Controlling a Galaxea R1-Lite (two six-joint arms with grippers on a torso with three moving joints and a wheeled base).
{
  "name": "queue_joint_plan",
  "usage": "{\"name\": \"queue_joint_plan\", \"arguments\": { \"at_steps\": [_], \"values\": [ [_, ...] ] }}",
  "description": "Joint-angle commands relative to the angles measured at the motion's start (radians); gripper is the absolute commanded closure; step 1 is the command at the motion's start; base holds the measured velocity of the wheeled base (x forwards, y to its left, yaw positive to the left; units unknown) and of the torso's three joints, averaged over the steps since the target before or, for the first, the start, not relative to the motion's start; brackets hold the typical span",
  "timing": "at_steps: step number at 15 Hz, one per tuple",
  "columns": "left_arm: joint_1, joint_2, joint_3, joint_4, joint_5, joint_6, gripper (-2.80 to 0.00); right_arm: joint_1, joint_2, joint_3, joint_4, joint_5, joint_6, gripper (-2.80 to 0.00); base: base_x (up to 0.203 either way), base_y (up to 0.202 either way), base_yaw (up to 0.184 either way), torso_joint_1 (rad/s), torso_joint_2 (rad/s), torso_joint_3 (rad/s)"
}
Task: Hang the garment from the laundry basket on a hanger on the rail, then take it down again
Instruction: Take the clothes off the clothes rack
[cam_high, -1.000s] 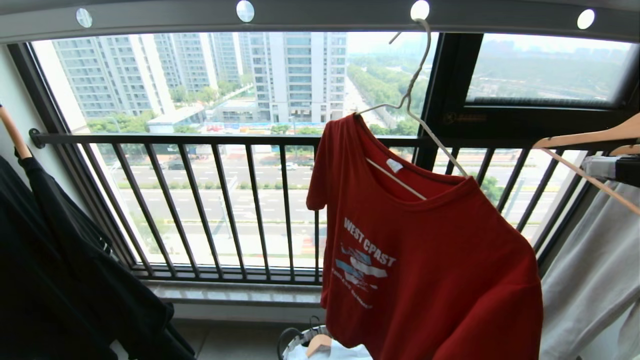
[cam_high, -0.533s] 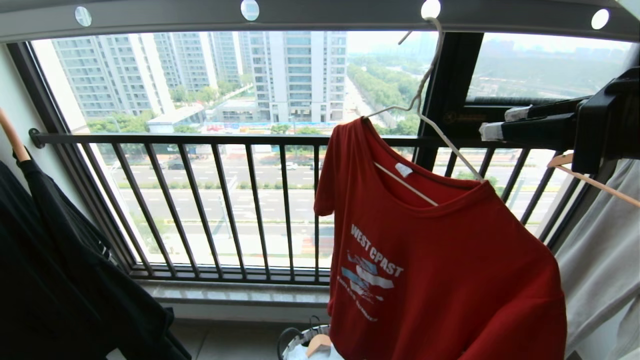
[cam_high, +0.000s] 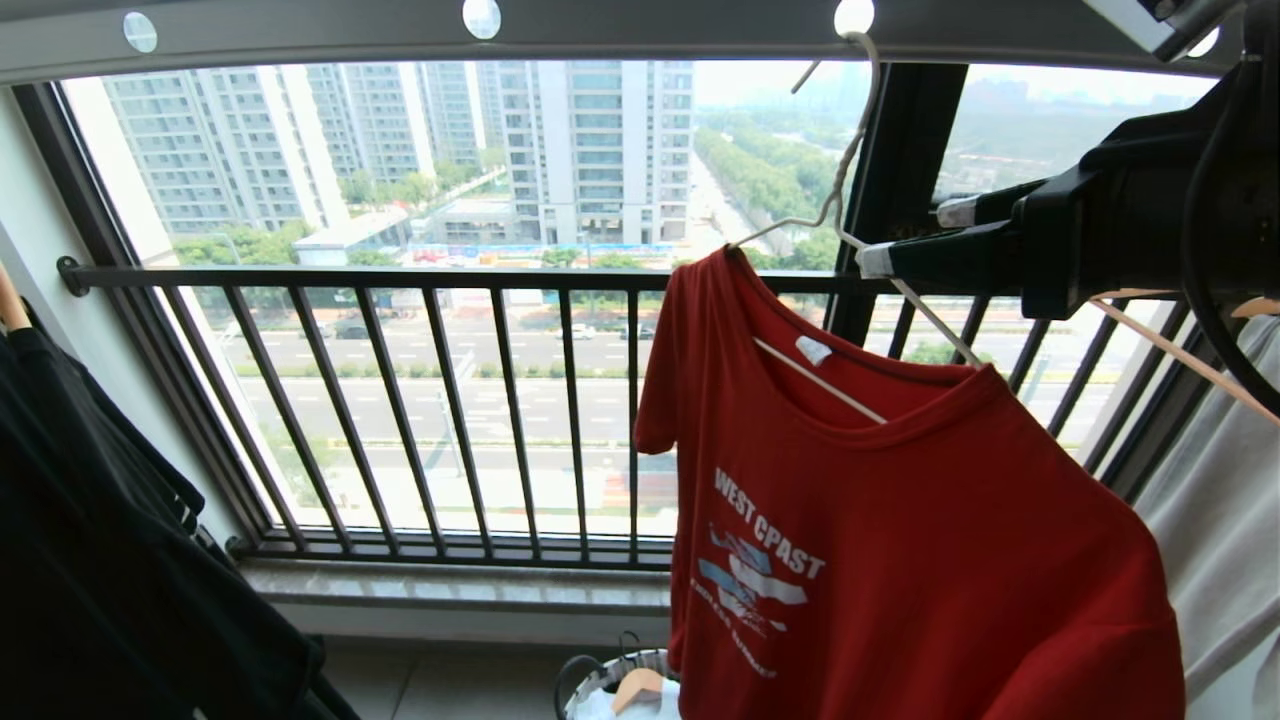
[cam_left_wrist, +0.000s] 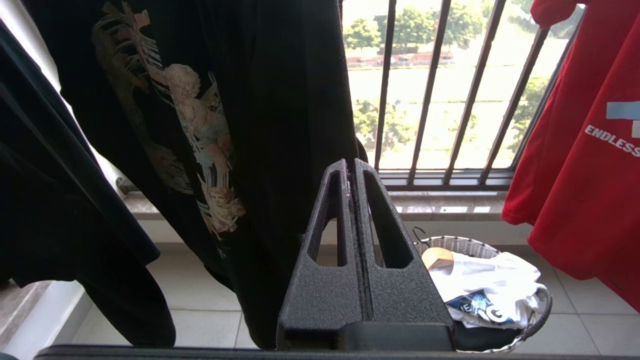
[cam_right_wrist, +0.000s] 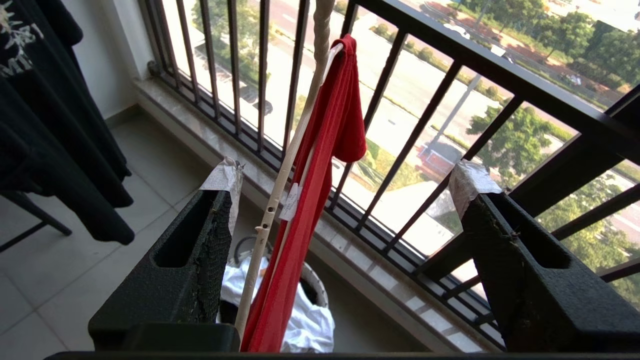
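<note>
Lettering "WEST COAST" (white) marks the garment (cam_high: 900, 520) on the hanger (cam_high: 850, 170).

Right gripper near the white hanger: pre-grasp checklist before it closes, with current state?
1. Thin white wire hanger hooked through a hole in the grey perforated overhead rail: ok.
2. Red short-sleeved T-shirt seated on the hanger, collar around its neck: ok.
3. Right gripper open, hanger and shirt between its fingers in the right wrist view: ok.
4. Fingers clear of the hanger wire: cannot tell; in the head view the fingertips overlap it.
5. Left gripper shut, empty, parked low near the black printed T-shirt: ok.
6. Small round white woven basket below, free for drop-off: not ok, white clothing fills it.
</note>
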Motion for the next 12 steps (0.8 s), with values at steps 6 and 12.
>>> {"name": "queue_joint_plan", "arguments": {
  "at_steps": [6,12],
  "values": [
    [0.0,0.001,0.0,0.0,0.0,0.0,0.0,0.032,0.149,-0.097,-0.039,-0.129,0.002,-2.8,0.0,0.0,0.0,0.0,0.0,0.0],
    [0.0,0.001,0.0,0.0,0.0,0.0,0.0,0.033,0.208,-0.115,-0.13,-0.236,0.006,-2.8,0.0,0.0,0.0,0.0,0.0,0.0]
  ]
}}
